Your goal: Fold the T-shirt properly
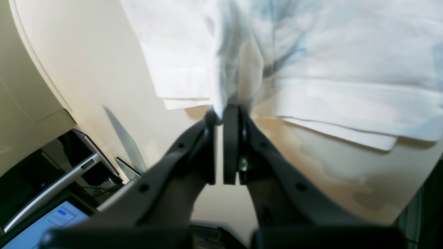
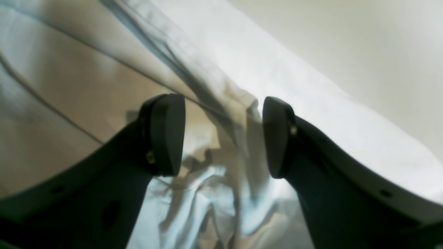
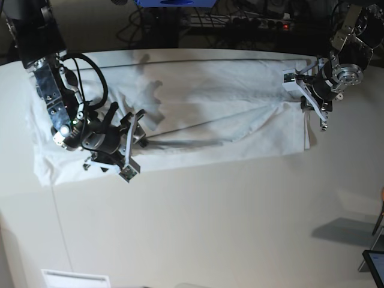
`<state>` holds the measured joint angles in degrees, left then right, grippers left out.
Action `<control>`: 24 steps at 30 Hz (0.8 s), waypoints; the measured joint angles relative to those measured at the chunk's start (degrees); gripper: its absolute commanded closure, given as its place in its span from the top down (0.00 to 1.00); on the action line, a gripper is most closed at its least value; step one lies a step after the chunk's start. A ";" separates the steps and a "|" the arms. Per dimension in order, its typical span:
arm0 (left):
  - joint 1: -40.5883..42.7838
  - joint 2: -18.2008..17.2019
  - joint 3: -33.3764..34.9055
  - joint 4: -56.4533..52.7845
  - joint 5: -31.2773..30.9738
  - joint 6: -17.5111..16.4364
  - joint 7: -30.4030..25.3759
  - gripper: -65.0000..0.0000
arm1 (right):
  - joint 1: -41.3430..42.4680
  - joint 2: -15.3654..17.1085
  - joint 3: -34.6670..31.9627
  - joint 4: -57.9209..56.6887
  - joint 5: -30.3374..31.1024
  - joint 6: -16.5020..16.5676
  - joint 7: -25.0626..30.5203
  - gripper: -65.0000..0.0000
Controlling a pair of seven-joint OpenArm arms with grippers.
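Toward the left edge of the tabletop (image 3: pixel 198 228) your right gripper (image 3: pixel 129 144) sat low over the T-shirt (image 3: pixel 216 114), its jaws spread wide with rumpled cloth between them but not clamped. The T-shirt lay stretched in a long band across the far half of the tabletop, from the left edge almost to the right. Near the far right corner, your left gripper (image 3: pixel 313 101) had its jaws nearly together, pinching a bunched fold of the cloth's edge.
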<state>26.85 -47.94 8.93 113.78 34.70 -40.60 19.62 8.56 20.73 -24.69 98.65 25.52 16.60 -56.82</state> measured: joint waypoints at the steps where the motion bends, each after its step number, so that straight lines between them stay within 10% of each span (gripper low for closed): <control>1: 0.00 0.00 0.00 0.00 0.02 0.02 0.00 0.00 | 0.20 0.00 0.00 -0.66 -0.70 0.00 0.22 0.52; 9: 0.00 0.22 0.04 0.00 0.02 0.00 0.04 0.00 | 0.15 -2.95 -0.09 -1.68 -7.91 0.26 0.46 0.47; 16: -0.15 1.55 -0.15 -0.04 0.07 0.02 0.09 0.00 | -0.02 -3.54 0.07 -1.70 -8.57 0.17 -0.15 0.02; 24: -0.48 1.60 -0.15 -0.11 0.02 0.00 0.02 0.00 | -3.37 -3.58 0.55 -1.31 -8.37 0.20 -0.17 0.00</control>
<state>26.37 -46.35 8.78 113.67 34.72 -40.60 19.64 5.19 17.15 -24.14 97.34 17.15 16.80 -56.99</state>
